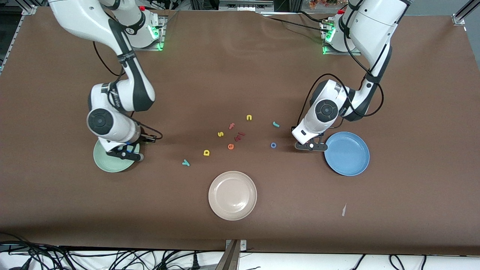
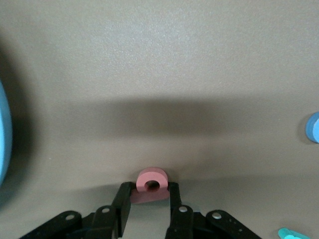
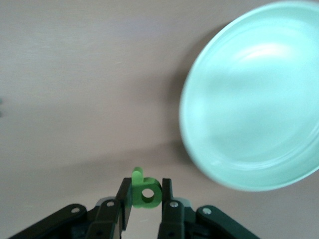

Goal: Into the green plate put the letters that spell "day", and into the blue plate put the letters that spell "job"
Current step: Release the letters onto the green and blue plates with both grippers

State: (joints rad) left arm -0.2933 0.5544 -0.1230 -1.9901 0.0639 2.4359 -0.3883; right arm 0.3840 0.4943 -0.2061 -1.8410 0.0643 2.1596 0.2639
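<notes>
- Right gripper [image 3: 144, 195] grips the green a [image 3: 145, 191] over the table at the green plate's [image 1: 102, 161] rim; carry it fully over the plate before releasing.
- Left gripper [image 2: 149, 195] narrows on the pink b [image 2: 152, 182], on the table beside the blue plate [image 1: 348, 154]; clamp squarely before lifting.
- d [image 1: 206, 152], y [image 1: 185, 162], j [image 1: 276, 124] and o [image 1: 273, 145] lie mid-table.

Beige plate [image 1: 232, 195] (nearest camera); yellow s [image 1: 220, 134], n [image 1: 249, 117].
</notes>
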